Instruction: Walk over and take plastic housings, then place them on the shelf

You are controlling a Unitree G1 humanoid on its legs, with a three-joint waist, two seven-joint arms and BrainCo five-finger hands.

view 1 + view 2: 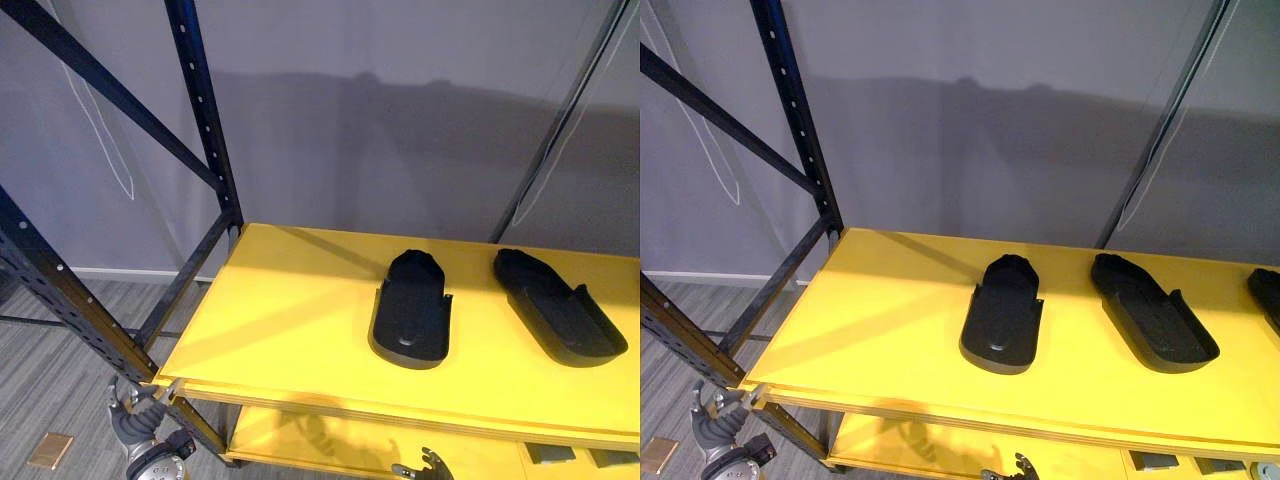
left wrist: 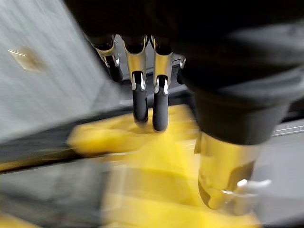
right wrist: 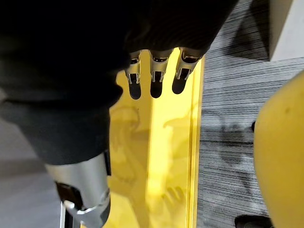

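Plastic housings: left housing (image 1: 410, 312) mid-board on the yellow shelf board (image 1: 280, 320); right housing (image 1: 555, 308) at its 3 o'clock, apart.
Left hand (image 1: 132, 412): 7 o'clock, below the front corner, fingers straight, empty.
Right hand (image 3: 156, 71): 6 o'clock, under the board, slack, empty.
Handling: placement looks done, so withdraw low, clear of the board edge and black upright (image 1: 205, 110).
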